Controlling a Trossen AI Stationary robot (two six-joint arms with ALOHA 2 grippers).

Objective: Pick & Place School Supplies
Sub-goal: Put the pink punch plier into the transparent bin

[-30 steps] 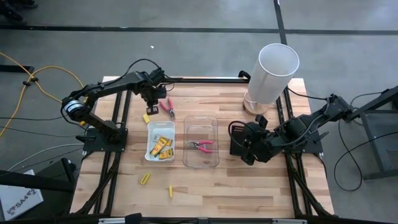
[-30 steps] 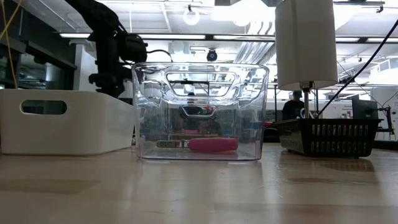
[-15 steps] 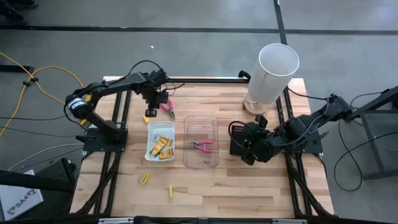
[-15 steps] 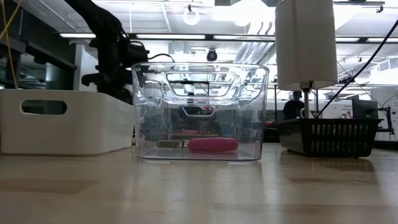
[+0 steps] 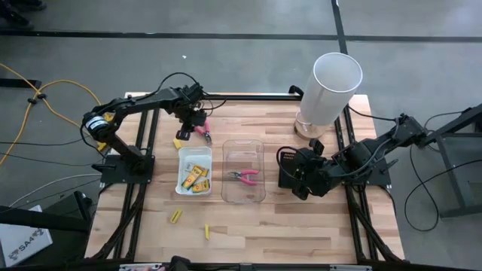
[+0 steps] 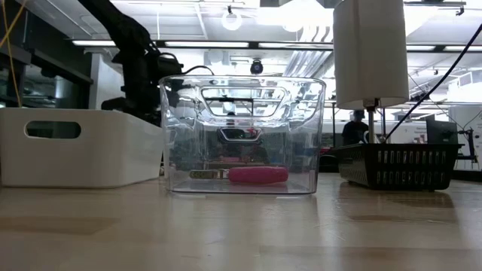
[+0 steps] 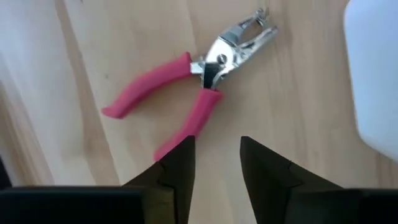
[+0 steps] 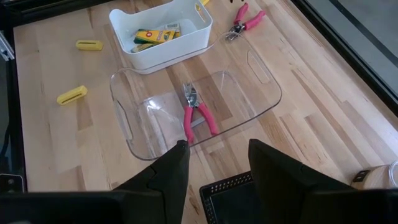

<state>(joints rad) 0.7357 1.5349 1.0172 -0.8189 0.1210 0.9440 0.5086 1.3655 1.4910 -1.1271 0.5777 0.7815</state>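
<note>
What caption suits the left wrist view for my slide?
Left gripper, fingers parted, hovers over pink-handled pliers lying on the wooden table.

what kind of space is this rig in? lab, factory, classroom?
Most likely a robotics lab or workshop. The wooden table sits on a bare concrete floor with a loose yellow cable, and the low view shows strip lights and exposed ceiling ducts over more benches.
</note>
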